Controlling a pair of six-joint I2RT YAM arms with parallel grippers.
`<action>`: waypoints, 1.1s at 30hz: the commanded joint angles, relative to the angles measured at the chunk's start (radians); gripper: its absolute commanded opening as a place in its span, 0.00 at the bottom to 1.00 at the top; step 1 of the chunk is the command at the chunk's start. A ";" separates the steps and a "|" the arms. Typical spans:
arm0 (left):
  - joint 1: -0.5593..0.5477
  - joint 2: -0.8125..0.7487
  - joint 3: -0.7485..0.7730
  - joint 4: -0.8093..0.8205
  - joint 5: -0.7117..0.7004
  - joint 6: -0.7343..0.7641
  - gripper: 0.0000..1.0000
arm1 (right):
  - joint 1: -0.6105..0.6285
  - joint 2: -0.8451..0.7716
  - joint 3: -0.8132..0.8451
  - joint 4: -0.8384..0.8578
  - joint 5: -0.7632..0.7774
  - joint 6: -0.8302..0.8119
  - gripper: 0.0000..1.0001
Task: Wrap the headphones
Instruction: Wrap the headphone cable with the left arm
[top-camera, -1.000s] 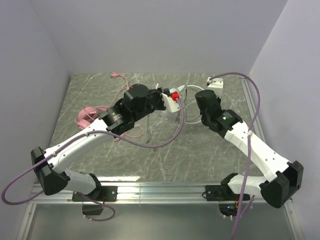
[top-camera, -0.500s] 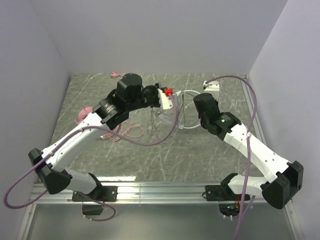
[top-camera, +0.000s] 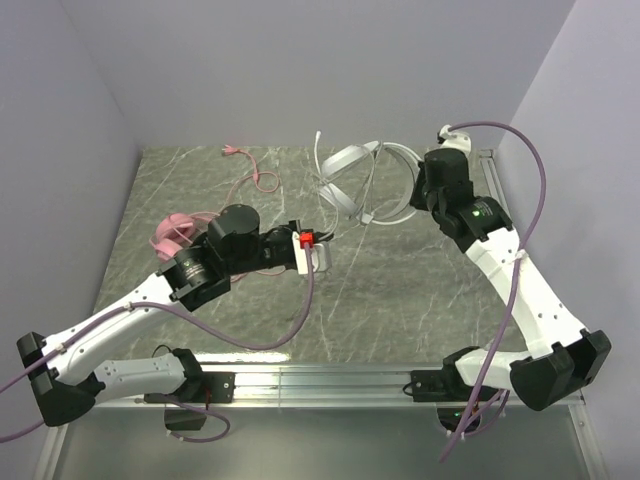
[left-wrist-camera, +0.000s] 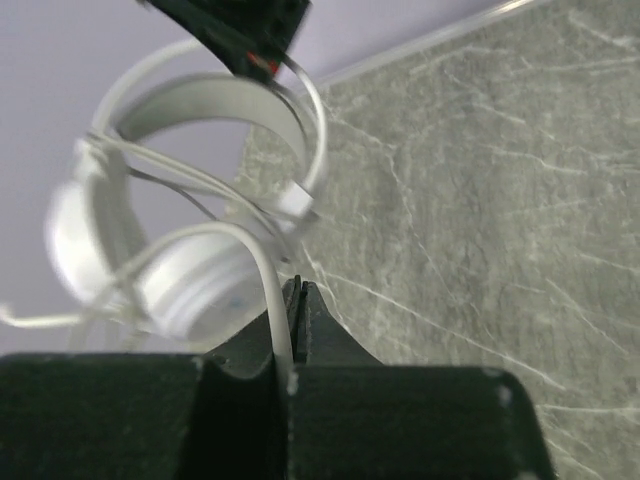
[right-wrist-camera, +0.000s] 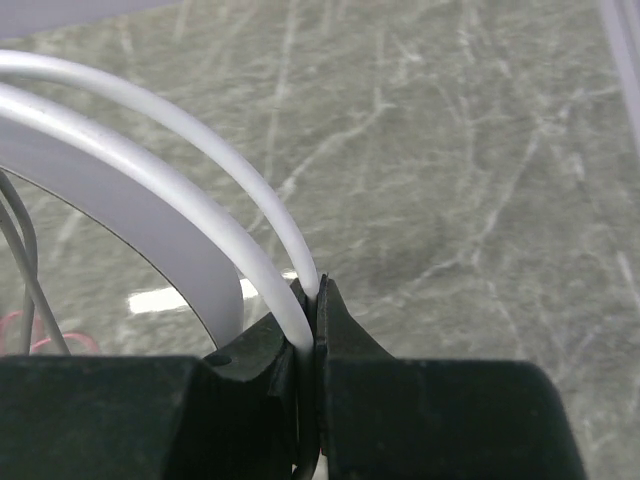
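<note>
top external: right claw (top-camera: 420, 195) grips the white headphones (top-camera: 345, 160), left claw (top-camera: 322, 258) pinches their cord (left-wrist-camera: 268, 280).

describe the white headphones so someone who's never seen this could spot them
Go to the far right of the grey marbled table, where the right hand pinches a thin white hoop. That hoop belongs to the white headphones, held up off the surface. Unlike the pink headphones lying at the table's left, they are white-grey with a thin pale cord.
</note>
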 joint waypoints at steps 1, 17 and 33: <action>-0.007 0.012 -0.019 0.048 -0.033 -0.055 0.01 | -0.039 -0.012 0.091 0.042 -0.172 0.064 0.00; 0.198 -0.103 -0.220 0.395 -0.391 -0.421 0.01 | -0.160 -0.042 0.154 -0.015 -0.361 0.044 0.00; 0.293 -0.080 -0.345 0.415 -0.229 -0.632 0.01 | -0.205 -0.019 0.192 -0.001 -0.461 0.134 0.00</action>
